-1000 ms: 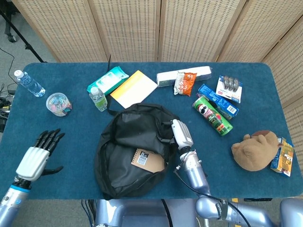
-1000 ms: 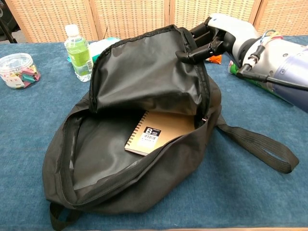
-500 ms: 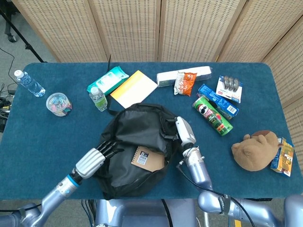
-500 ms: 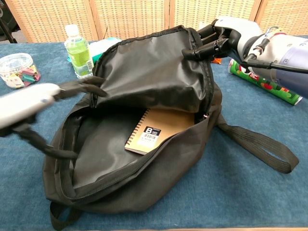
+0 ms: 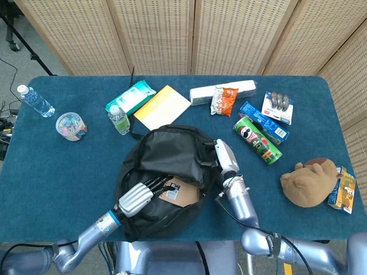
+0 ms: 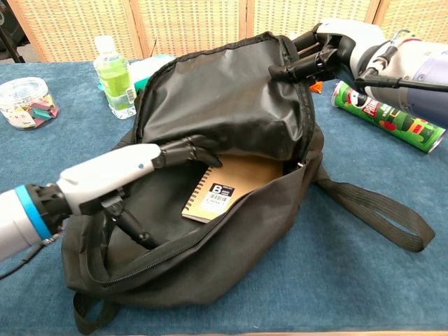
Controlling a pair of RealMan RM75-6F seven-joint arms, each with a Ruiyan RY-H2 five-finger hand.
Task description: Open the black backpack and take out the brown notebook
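— So why is the right hand (image 6: 318, 52) up at the top of the backpack (image 6: 231, 105)?
— It grips the flap's upper edge and lifts it, I'd judge to hold the mouth open for the other hand.
— And the left hand (image 6: 150, 164)?
— It's reaching inside, fingers (image 6: 199, 148) extended over the notebook (image 6: 231, 187), thumb apart below. It holds nothing; I can't tell if the fingertips touch the cover.
— Where is the notebook?
— Lying flat in the open compartment, spiral edge toward the left hand.
— What about the surroundings?
— Blue-covered worktop (image 5: 69, 166), woven screens (image 5: 155, 34) behind. A chips can (image 6: 385, 115) lies near the right hand; a green bottle (image 6: 112, 73) stands behind the backpack.
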